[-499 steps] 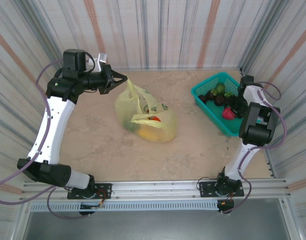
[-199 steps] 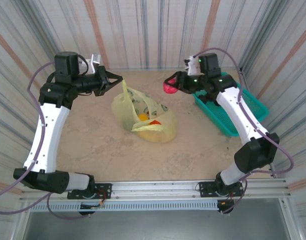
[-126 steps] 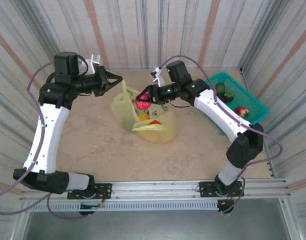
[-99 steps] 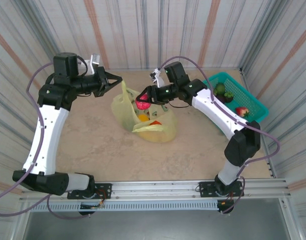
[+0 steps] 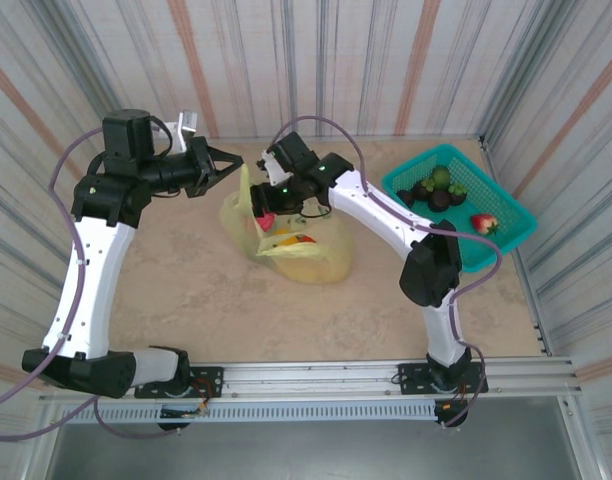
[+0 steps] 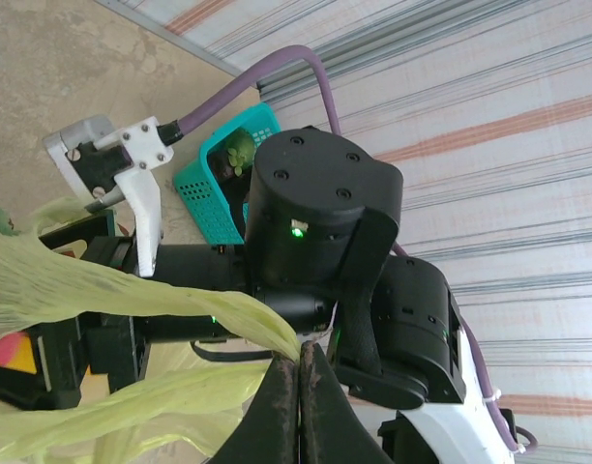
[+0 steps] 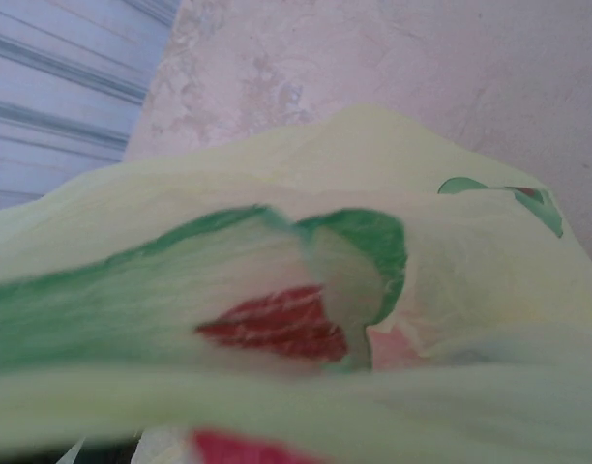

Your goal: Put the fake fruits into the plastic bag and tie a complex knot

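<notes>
The pale yellow-green plastic bag [image 5: 311, 260] lies mid-table with its mouth held up. My left gripper [image 5: 229, 163] is shut on one handle loop [image 6: 180, 300], pinched at the fingertips of the left gripper [image 6: 300, 350]. My right gripper [image 5: 271, 207] reaches down into the bag's mouth, with a red fake fruit [image 5: 267, 220] right at its tip. Bag film [image 7: 422, 251] covers the right wrist view, hiding the fingers, and a red patch [image 7: 238, 449] shows at the bottom edge. Orange and yellow fruits [image 5: 296, 240] show through the bag.
A teal mesh basket [image 5: 506, 215] stands at the back right, holding dark and green fruits [image 5: 431, 195] and a red strawberry [image 5: 482, 222]. The right arm's black wrist [image 6: 315, 213] hangs close in front of the left gripper. Striped walls enclose the table.
The right arm swung from the basket across to the bag carrying the red fruit, then dipped it into the bag's mouth. The left gripper kept its hold on the handle.
</notes>
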